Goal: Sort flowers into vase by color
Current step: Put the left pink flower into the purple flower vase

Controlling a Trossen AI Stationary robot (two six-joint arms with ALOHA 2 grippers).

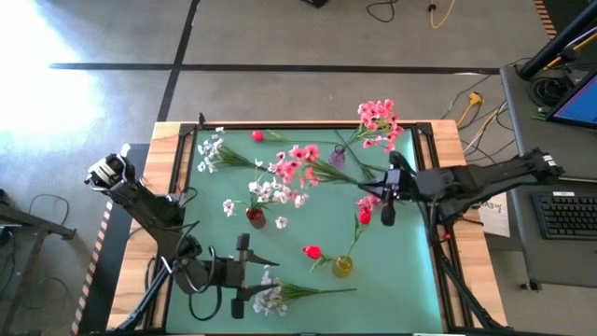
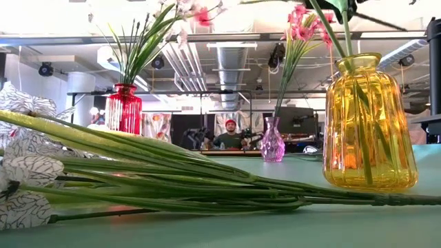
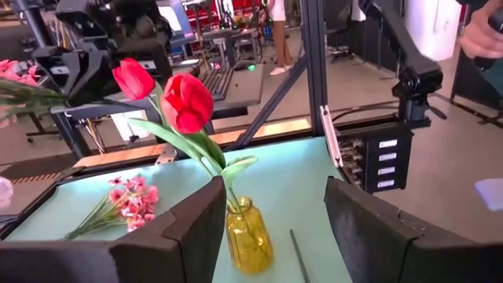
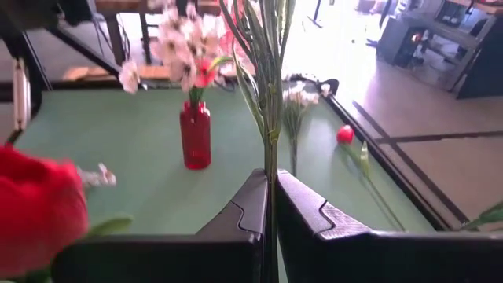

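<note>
High above the green desk (image 1: 410,271) the right tool (image 1: 388,217), closed on a thin flower stem (image 4: 269,141), hangs nearer the purple vase. It should lower the stem into the purple vase. The left tool (image 1: 239,277) waits open near the yellow vase.

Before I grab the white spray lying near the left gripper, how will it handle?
Probably floppy: the white spray has long thin stems. Likely light, with the blossom end drooping. The open left gripper should grip near the bundled stems.

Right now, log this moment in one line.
right gripper: shut on green stem | left gripper: open, over white spray | yellow vase: red buds
</note>
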